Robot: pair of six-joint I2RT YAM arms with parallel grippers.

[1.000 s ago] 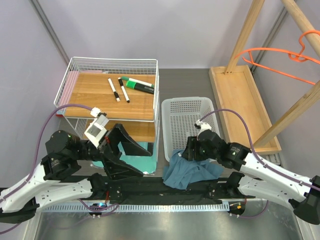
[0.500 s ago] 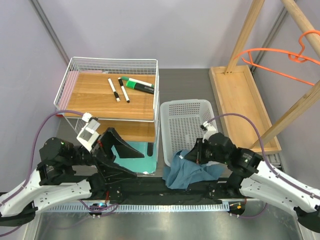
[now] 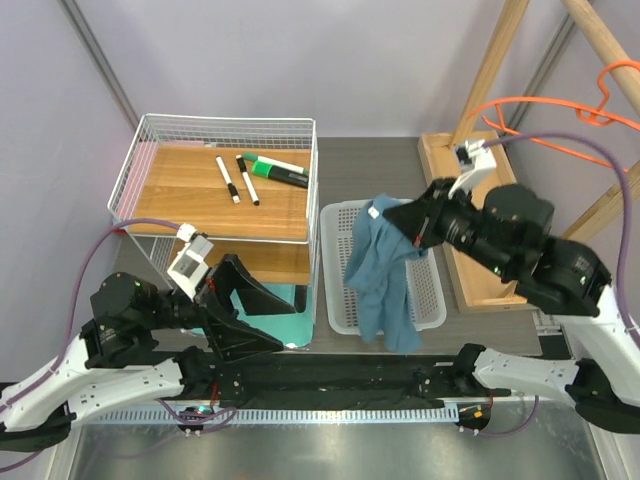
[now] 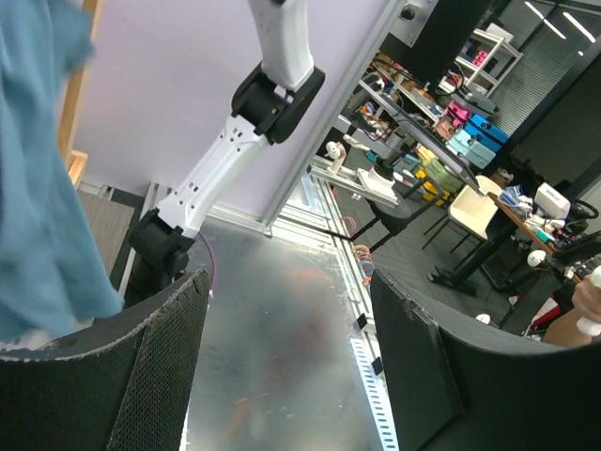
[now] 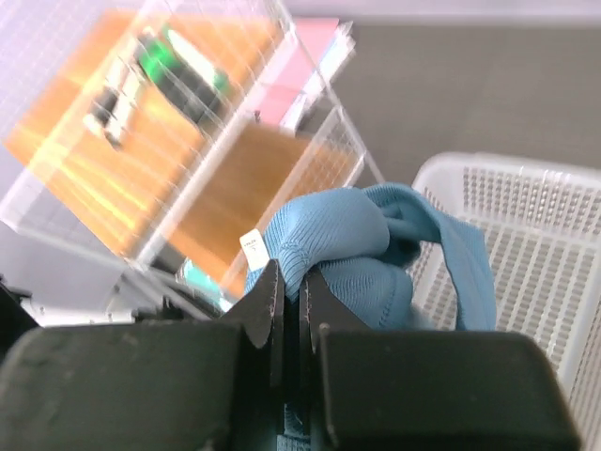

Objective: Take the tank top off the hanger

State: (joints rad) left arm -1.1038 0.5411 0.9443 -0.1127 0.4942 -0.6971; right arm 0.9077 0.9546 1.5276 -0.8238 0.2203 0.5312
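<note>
Right tool tight on limp teal tank top

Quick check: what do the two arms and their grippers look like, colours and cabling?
The left arm and right arm have white links, black joints, a purple cable looping along each and a white camera box at the wrist. The left gripper and right gripper have black, wedge-shaped fingers.
</note>
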